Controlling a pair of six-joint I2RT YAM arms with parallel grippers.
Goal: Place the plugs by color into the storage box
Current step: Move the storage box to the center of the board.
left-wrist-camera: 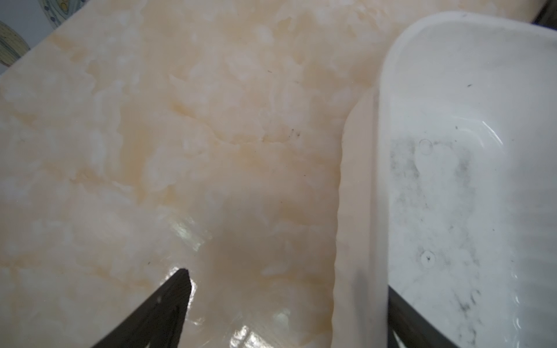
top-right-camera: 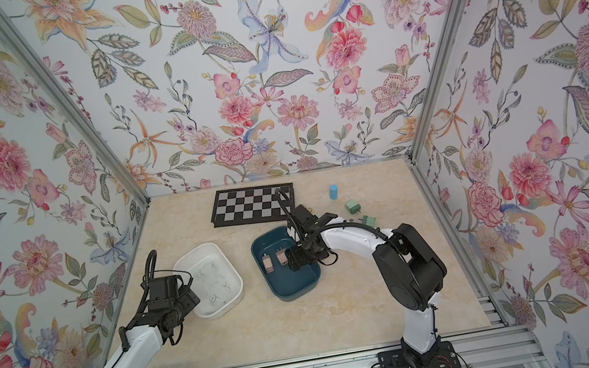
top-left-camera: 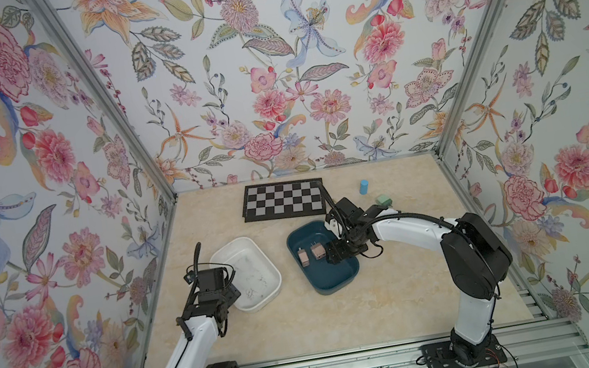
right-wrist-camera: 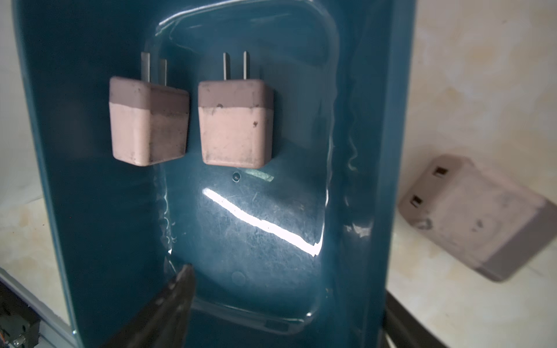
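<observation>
Two pink-beige plugs (right-wrist-camera: 147,120) (right-wrist-camera: 235,123) lie side by side in the teal tub (right-wrist-camera: 367,150), prongs pointing away from my right gripper (right-wrist-camera: 286,307). That gripper is open and empty astride the tub's right wall. A third pink plug (right-wrist-camera: 479,217) lies on the table just outside the tub; the top views hide it under the arm. Two mint green plugs (top-right-camera: 352,206) (top-right-camera: 369,220) sit on the table behind my right arm. My left gripper (left-wrist-camera: 286,307) is open, its fingers either side of the empty white tub's wall (left-wrist-camera: 361,211).
The white tub (top-left-camera: 260,304) and teal tub (top-left-camera: 336,287) stand side by side mid-table. A black-and-grey checkerboard (top-left-camera: 283,199) lies at the back. A light blue cylinder (top-left-camera: 363,186) stands at the back right. Floral walls close in three sides.
</observation>
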